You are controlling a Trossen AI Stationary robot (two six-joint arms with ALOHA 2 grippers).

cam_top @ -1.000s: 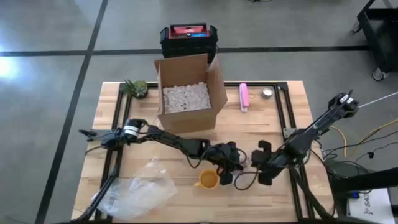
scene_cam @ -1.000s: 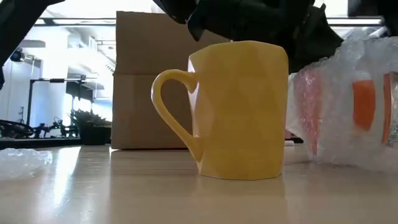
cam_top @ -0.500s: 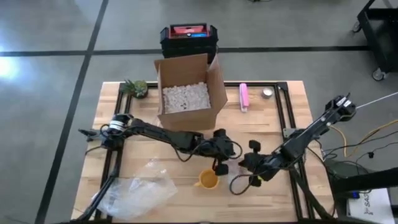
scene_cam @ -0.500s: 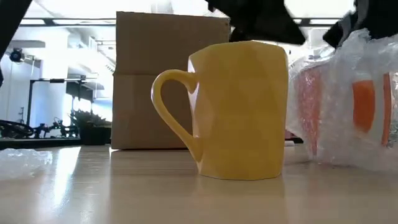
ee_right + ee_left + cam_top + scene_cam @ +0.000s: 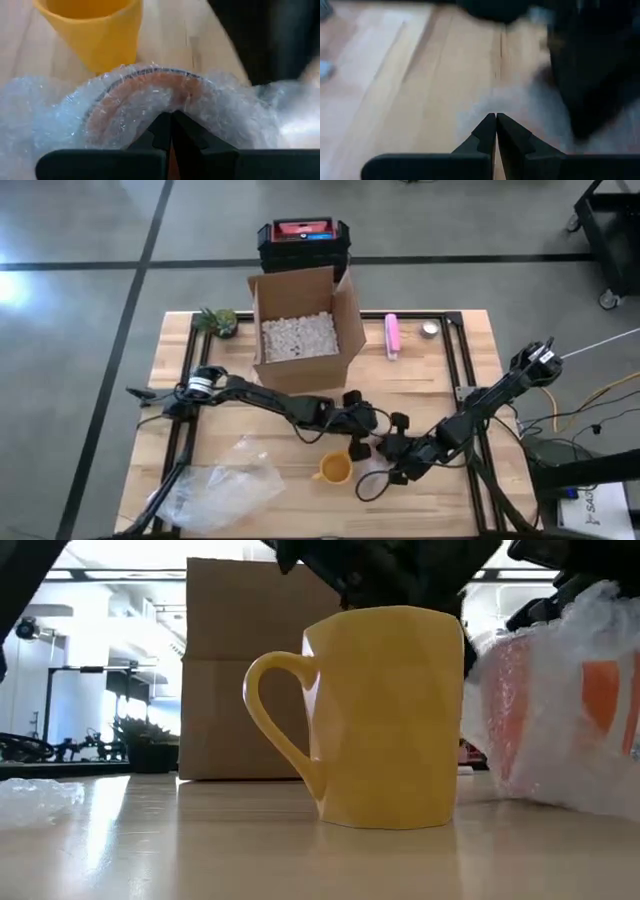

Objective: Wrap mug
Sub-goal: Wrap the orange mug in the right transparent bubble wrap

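Wrapped bundle (image 5: pixel 375 477) now nearer mug (image 5: pixel 334 468)

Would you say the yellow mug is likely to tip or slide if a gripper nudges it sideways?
The yellow mug stands upright and tapers toward a narrower base, so a high push may tip it. Its glossy faceted wall looks hard, probably slippery. A nudge at the handle would likely spin it.

Glossy faceted yellow mug (image 5: pixel 385 715), crinkly clear bubble wrap (image 5: pixel 150 102), pale wooden table (image 5: pixel 200 395)
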